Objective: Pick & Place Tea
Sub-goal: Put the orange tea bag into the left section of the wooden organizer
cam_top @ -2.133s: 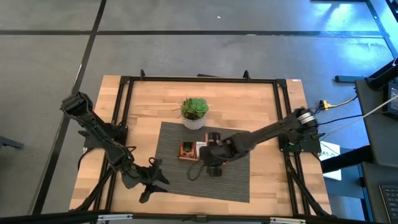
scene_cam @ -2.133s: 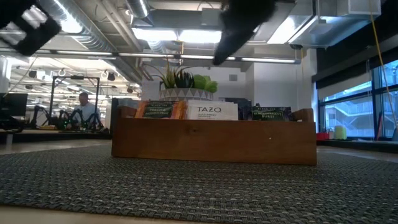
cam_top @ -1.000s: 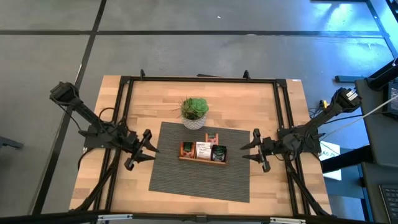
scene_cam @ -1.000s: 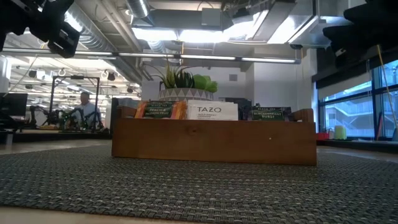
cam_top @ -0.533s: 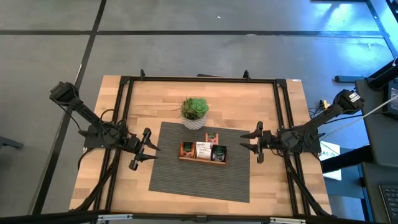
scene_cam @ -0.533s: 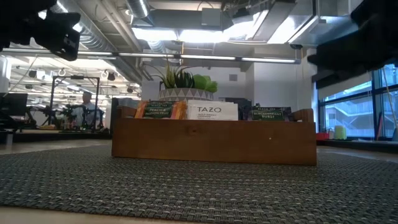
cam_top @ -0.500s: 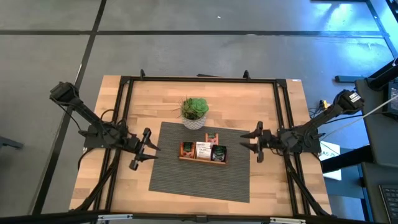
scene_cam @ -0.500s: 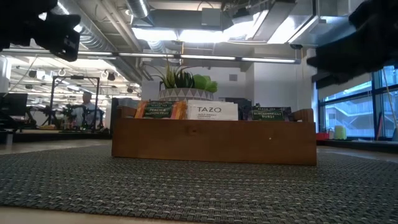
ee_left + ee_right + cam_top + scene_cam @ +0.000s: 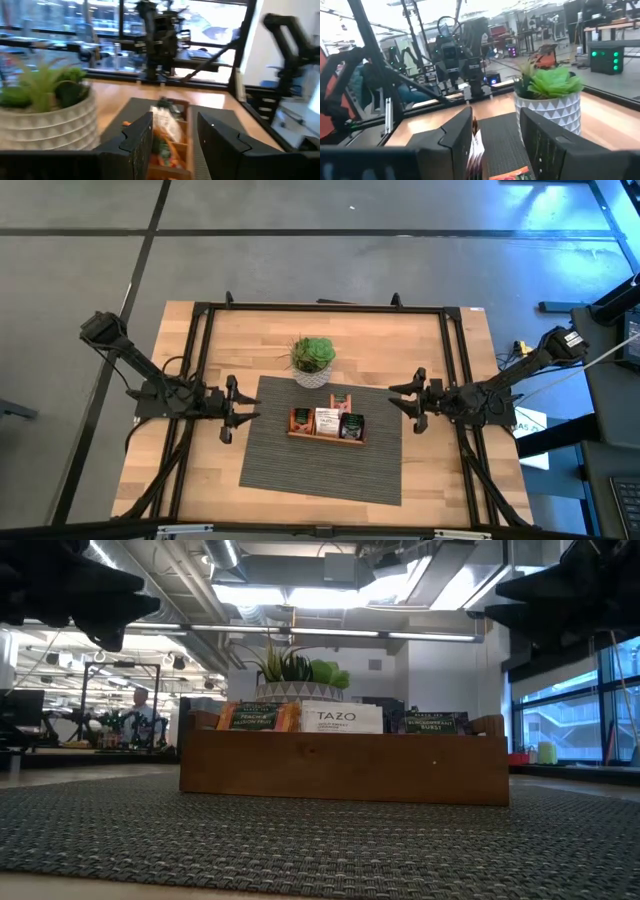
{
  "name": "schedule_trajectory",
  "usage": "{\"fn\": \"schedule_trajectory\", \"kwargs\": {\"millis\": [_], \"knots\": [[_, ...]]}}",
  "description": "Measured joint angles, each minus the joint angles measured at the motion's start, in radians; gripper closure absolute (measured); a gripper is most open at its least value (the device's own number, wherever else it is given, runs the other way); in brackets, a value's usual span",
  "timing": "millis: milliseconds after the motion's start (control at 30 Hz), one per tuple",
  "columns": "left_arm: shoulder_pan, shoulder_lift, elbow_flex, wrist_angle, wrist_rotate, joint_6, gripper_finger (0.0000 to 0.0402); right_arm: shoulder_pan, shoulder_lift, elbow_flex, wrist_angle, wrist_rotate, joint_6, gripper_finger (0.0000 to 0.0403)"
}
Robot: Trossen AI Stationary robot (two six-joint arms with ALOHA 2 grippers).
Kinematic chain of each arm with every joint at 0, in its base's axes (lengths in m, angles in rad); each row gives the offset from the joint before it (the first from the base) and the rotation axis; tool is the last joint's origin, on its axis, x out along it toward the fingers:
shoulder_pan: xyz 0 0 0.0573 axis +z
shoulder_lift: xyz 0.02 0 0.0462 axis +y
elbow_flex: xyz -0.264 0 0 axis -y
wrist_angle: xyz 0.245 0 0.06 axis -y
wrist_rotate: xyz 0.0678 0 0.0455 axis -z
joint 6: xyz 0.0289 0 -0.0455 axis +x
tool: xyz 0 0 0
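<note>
Tea sachets point(image 9: 326, 420) stand sorted in the wooden tray point(image 9: 326, 435) mid-worktop; both the left gripper point(image 9: 228, 411) and right gripper point(image 9: 415, 401) have drawn back to opposite edges, fingers spread, empty, but placing looks unfinished, with one sachet still on the mat behind the tray.

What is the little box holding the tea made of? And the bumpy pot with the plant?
The tray looks like wood: brown, matte, with faint grain. The plant pot looks like white ceramic, possibly plastic, with a raised diamond pattern; I can't be sure which.
</note>
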Motion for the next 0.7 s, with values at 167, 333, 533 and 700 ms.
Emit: {"fn": "schedule_trajectory", "kwargs": {"millis": [167, 333, 533, 700], "knots": [[0.0, 0.0, 0.0, 0.004, -0.096, -0.019, 0.025, -0.026, -0.017, -0.019, 0.034, -0.023, -0.006, 0.0237], [0.051, 0.0, 0.029, 0.003, -0.134, -0.026, 0.0247, -0.1, -0.026, -0.019, -0.01, -0.05, 0.105, 0.0237], [0.241, 0.006, 0.158, -0.115, 0.01, 0.052, 0.025, -0.242, -0.025, -0.005, -0.063, -0.173, 0.16, 0.0237], [0.432, 0.032, 0.341, -0.53, 0.301, -0.039, 0.0248, -0.401, -0.023, 0.107, -0.324, -0.42, 0.163, 0.0237]]}}
